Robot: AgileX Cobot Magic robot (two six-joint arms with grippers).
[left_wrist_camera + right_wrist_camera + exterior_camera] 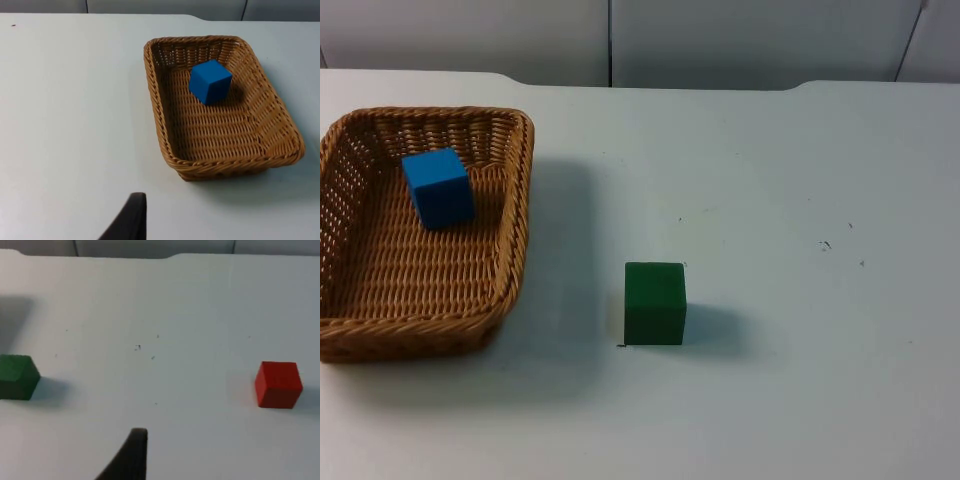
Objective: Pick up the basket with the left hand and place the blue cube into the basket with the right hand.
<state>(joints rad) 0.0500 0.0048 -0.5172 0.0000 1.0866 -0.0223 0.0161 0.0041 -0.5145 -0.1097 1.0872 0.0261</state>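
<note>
A brown wicker basket (pixel 515 215) stands on the white table at the left. The blue cube (pixel 439 187) lies inside it toward the far end, slightly turned. In the left wrist view the basket (pixel 160 107) with the blue cube (pixel 210 81) is ahead of my left gripper (pixel 131 220), which stays well short of the rim and touches nothing. My right gripper (pixel 131 455) hangs over bare table, holding nothing that I can see, with a green cube (pixel 18 376) off to one side and a red cube (pixel 278 384) off to the other.
The green cube (pixel 655 302) stands on the table near the middle, to the right of the basket. A grey partition wall (pixel 720 40) closes the far edge. Small dark specks (pixel 826 245) mark the table on the right.
</note>
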